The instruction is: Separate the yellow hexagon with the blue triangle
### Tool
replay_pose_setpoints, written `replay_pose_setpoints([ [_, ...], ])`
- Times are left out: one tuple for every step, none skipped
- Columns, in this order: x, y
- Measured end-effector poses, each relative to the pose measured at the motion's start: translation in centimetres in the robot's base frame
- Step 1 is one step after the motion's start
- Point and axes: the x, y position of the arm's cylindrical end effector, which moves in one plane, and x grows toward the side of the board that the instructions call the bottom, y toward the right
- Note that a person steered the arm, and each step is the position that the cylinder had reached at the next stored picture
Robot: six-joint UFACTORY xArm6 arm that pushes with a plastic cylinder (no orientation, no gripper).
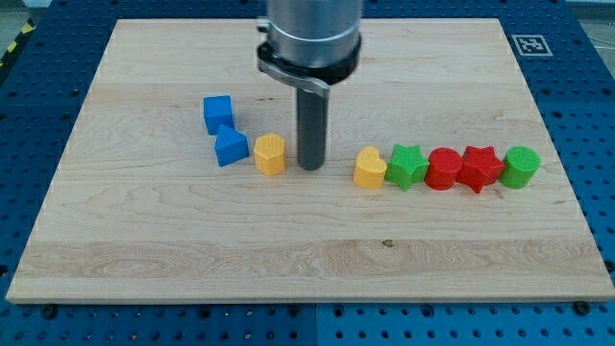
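Note:
The yellow hexagon (271, 154) lies left of the board's middle. The blue triangle (231, 147) sits just to its left, close beside it or touching. A blue cube (218, 113) lies just above the triangle. My tip (310, 167) rests on the board a small gap to the right of the yellow hexagon, not touching it.
A row of blocks lies at the view's right: a yellow heart (370, 168), a green star (407, 167), a red cylinder (443, 169), a red star (479, 168) and a green cylinder (520, 166). The wooden board (317, 259) sits on a blue perforated table.

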Motion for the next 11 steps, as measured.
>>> replay_pose_setpoints([
  [0.0,0.0],
  [-2.2,0.0],
  [-2.9,-1.0],
  [-3.5,-3.3],
  [-3.5,-5.9],
  [-3.4,-6.8],
  [-2.3,-8.2],
  [-1.6,-7.4],
  [-0.4,-5.8],
  [-0.4,-6.1],
  [-0.4,-8.3],
])
